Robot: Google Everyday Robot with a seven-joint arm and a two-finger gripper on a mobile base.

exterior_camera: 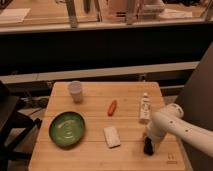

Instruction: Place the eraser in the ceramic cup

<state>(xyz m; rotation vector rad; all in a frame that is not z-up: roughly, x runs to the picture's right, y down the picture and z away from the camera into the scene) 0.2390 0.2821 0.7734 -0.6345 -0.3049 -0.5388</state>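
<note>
The ceramic cup (pixel 75 91) is a small pale round cup standing upright at the back left of the wooden table (pixel 95 157). My gripper (pixel 148 145) is a white shape at the end of the white arm, pointing down onto the table near the front right, far from the cup. The black eraser cannot be made out apart from the gripper; it may be under or in it.
A green plate (pixel 67 129) lies at the front left. A white block (pixel 111 136) lies at the front middle. An orange carrot-shaped piece (pixel 112 107) lies in the centre. A white tube (pixel 144 107) lies just behind the gripper. A dark chair (pixel 10 120) stands to the left.
</note>
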